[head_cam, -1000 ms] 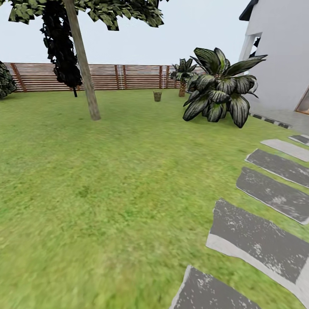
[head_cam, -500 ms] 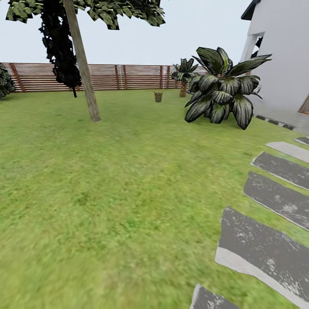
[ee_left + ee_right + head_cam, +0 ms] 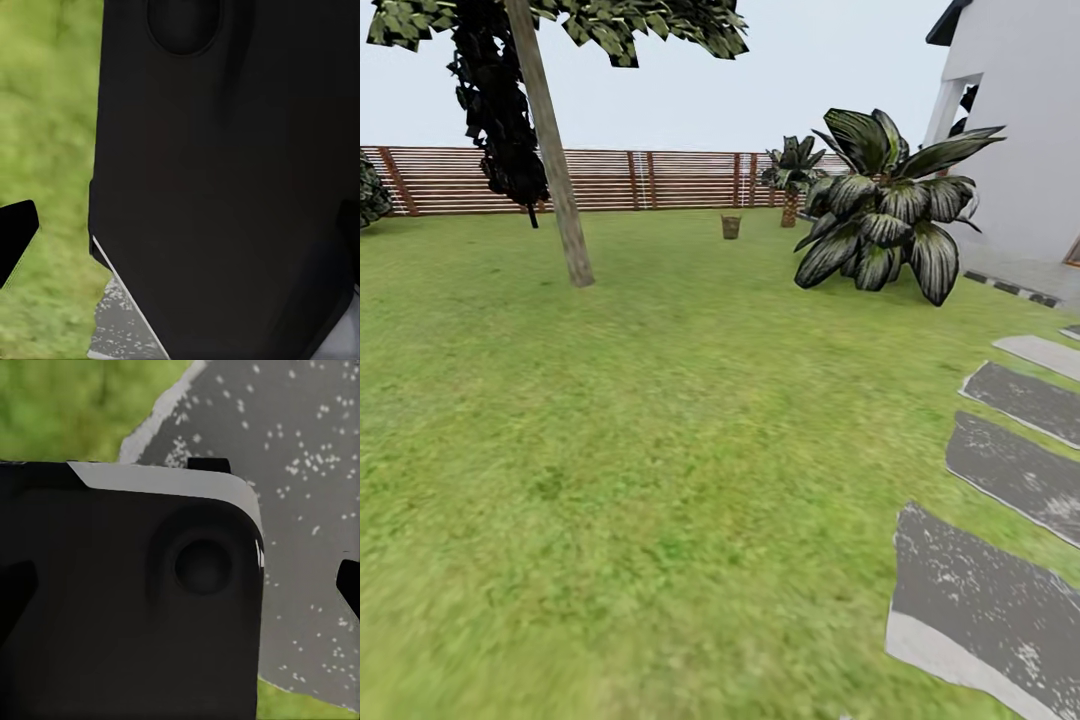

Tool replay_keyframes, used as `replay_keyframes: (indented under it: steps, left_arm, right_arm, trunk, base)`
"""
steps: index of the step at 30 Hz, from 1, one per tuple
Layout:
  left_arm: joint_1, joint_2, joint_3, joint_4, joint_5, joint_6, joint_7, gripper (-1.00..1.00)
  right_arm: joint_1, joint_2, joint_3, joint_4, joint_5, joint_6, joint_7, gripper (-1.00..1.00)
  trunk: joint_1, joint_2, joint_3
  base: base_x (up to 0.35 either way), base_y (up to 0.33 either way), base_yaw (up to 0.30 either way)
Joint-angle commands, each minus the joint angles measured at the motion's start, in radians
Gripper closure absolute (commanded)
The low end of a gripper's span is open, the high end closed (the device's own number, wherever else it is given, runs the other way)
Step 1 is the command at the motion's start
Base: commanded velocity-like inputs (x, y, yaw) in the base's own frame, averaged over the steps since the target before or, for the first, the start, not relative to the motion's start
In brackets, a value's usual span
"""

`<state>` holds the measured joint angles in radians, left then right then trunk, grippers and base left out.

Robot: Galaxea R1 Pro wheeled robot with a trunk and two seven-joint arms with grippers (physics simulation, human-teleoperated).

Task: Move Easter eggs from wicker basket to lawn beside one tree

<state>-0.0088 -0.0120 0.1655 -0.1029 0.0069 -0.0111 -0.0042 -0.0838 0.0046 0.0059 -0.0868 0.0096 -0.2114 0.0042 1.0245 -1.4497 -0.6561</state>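
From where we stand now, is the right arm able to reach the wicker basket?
Probably not. The wicker basket sits far across the lawn near the fence; nothing blocks the way, so drive closer first.

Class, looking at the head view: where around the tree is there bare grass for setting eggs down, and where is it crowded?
Bare lawn lies all around the tree trunk, stretching toward the wicker basket and the stepping stones. It is crowded at the broad-leaved plant by the house wall.

A big black robot part (image 3: 127, 600) blocks much of the view. Behind it lie a grey speckled stone (image 3: 300, 472) and green grass (image 3: 67, 405).
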Motion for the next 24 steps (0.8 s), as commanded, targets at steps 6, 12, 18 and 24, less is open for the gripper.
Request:
replay_keyframes:
  steps: [6,12,18,24]
  left_arm:
    - [0.000,0.000,0.005,0.000,0.001,-0.001,0.000,-1.00]
    - [0.000,0.000,0.005,0.000,0.001,-0.001,0.000,-1.00]
    - [0.000,0.000,0.005,0.000,0.001,-0.001,0.000,-1.00]
    - [0.000,-0.001,0.005,0.000,0.001,-0.001,0.000,-1.00]
  right_arm:
    - [-0.001,0.000,0.000,0.001,0.001,-0.003,0.001,-1.00]
    - [-0.001,0.000,0.000,0.001,0.001,-0.003,0.001,-1.00]
    - [-0.001,0.000,0.000,0.001,0.001,-0.003,0.000,-1.00]
    - [-0.001,0.000,0.000,0.001,0.001,-0.003,0.000,-1.00]
  trunk:
    - [0.001,0.000,-0.001]
    - [0.001,0.000,-0.001]
    - [0.001,0.000,-0.001]
    - [0.001,0.000,-0.001]
  base:
    - [0.314,0.106,0.000]
    - [0.314,0.106,0.000]
    - [0.314,0.106,0.000]
    - [0.314,0.106,0.000]
